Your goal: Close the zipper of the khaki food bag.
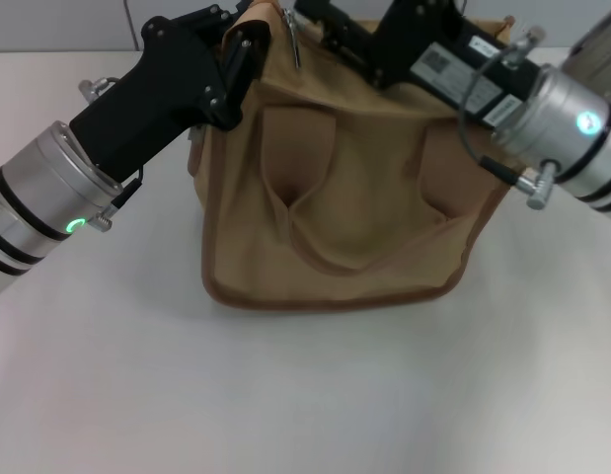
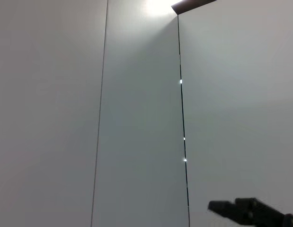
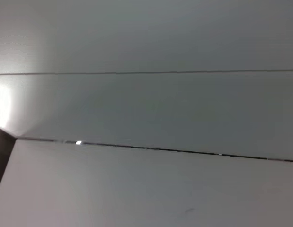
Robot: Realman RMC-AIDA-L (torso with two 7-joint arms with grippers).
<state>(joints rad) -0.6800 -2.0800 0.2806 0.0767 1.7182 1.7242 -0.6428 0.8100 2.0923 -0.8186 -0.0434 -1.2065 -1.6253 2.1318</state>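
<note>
- Khaki food bag (image 1: pixel 344 197): one, standing mid-table before us, a strap handle sagging down the front.
- Zipper (image 1: pixel 292 39): one; only a silver pull shows, at the top's left end. We judge the line runs left to right.
- Left gripper (image 1: pixel 244 54): one, at the bag's top left corner, nearest the pull; gripping the bag.
- Right gripper (image 1: pixel 330 30): one, over the top's rear; gripping nothing.
</note>
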